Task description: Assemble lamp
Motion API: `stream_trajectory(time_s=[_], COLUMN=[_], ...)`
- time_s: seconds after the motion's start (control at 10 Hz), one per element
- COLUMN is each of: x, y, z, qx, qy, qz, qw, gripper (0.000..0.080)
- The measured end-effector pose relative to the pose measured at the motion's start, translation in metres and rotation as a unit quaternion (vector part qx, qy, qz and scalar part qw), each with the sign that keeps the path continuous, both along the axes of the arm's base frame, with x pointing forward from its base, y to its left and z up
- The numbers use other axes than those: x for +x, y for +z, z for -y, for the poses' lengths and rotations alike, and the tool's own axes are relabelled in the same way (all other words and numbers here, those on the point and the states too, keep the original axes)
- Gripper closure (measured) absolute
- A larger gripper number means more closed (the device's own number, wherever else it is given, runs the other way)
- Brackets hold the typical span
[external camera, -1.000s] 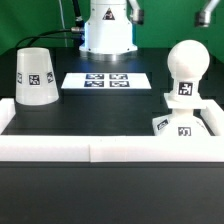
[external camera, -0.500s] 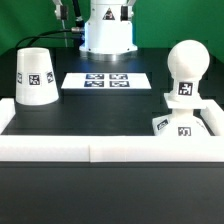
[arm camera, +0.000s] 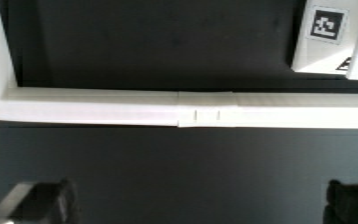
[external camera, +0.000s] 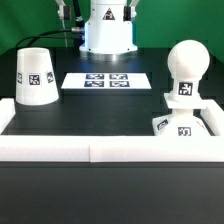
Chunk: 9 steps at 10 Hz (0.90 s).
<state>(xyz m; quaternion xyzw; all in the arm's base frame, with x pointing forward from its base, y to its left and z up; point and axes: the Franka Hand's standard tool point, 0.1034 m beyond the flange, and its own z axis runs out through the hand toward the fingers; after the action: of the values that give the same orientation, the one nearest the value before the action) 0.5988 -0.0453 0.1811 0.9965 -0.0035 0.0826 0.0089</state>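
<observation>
The white cone shade point(external camera: 35, 75) stands on the black table at the exterior view's left. The round-headed bulb point(external camera: 187, 62) stands upright on the square base point(external camera: 186, 122) at the exterior view's right, close to the border rail. My gripper point(arm camera: 194, 200) shows in the wrist view and at the exterior view's top edge. Its dark fingertips point(arm camera: 34, 200) stand wide apart, open and empty, high over the near side of the rail. A white part with a marker point(arm camera: 330, 35) shows beyond the rail; I cannot tell whether it is the base or the bulb.
The marker board point(external camera: 106, 81) lies flat at the back middle, in front of the arm's white pedestal point(external camera: 107, 30). The white border rail point(external camera: 110, 150) runs along the front and up both sides; it crosses the wrist view point(arm camera: 176, 108).
Dark parts of the arm at the exterior view's top edge have shifted far to the left. The shade, bulb and base have not moved.
</observation>
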Motion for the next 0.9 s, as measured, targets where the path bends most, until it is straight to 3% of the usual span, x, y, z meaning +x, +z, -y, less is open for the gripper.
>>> stream_trajectory(time_s=[0.3, 0.4, 0.7, 0.9], x=[-0.001, -0.011, -0.063, -0.083], y=[0.000, -0.001, -0.008, -0.017], z=[0.000, 0.001, 0.022, 0.034], qx=[0.000, 0.002, 0.021, 0.028], qy=[0.000, 0.001, -0.028, -0.048], qz=[0.000, -0.005, -0.029, -0.040], qw=[1.000, 1.000, 0.999, 0.998], gripper=[0.0101, 0.0101, 0.0101, 0.0101])
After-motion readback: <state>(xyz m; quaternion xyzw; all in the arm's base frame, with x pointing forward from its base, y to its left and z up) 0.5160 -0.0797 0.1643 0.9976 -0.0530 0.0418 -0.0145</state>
